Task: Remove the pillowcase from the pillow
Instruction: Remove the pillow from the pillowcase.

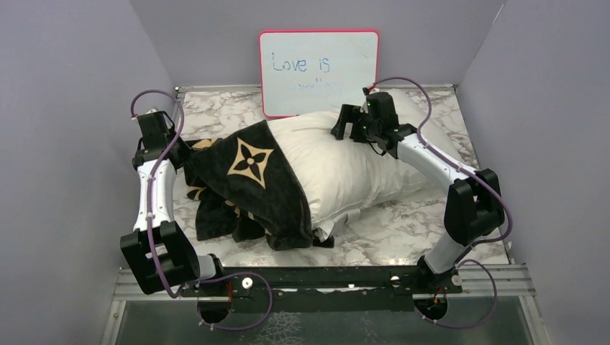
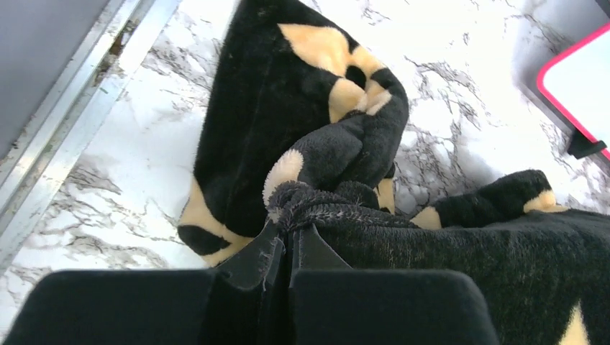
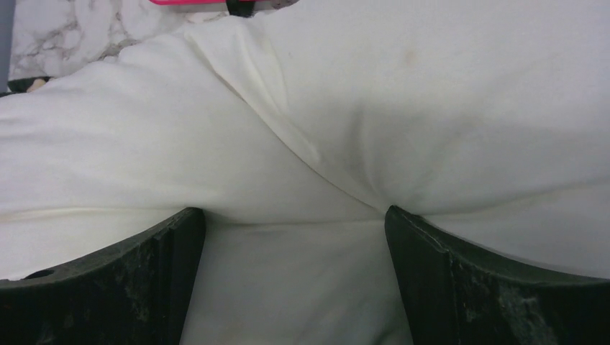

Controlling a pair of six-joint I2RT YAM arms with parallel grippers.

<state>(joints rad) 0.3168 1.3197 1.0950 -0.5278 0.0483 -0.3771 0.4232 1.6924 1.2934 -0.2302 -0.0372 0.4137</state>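
Pillowcase (image 1: 248,183), just one, one pillow (image 1: 345,162), one whiteboard (image 1: 319,72)

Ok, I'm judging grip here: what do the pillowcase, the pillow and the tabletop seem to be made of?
The pillowcase: plush velvety pile, matte black with tan print; fuzzy fibres show at the folds. The pillow: smooth woven cloth, perhaps cotton or polyester, matte white, softly creased. The tabletop: marble-look with grey veins, likely laminate; faintly shiny.
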